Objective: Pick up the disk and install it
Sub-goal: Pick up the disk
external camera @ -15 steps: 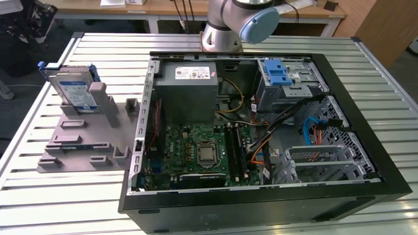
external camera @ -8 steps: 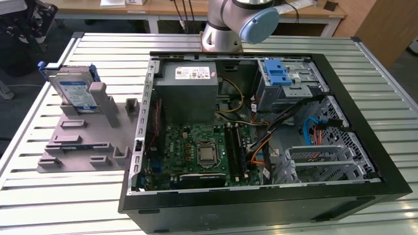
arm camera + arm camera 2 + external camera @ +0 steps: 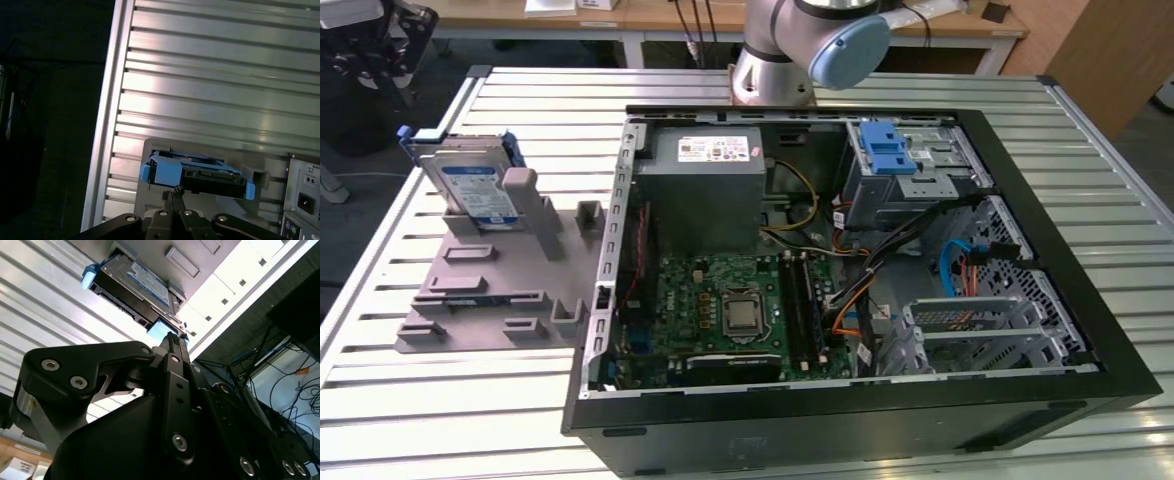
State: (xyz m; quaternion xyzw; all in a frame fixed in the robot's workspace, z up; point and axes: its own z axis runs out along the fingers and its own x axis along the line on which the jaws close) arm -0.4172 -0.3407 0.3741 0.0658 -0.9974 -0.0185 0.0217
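Place: robotics lab | cues — slatted aluminium bench (image 3: 560,100), opened computer tower (image 3: 854,430), desks (image 3: 667,18) behind

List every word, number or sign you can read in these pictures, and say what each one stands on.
No text can be quoted.
The label on the disk: print too small to read, and blurred in the second wrist view.
The white sticker on the grey power box: print too small to read.
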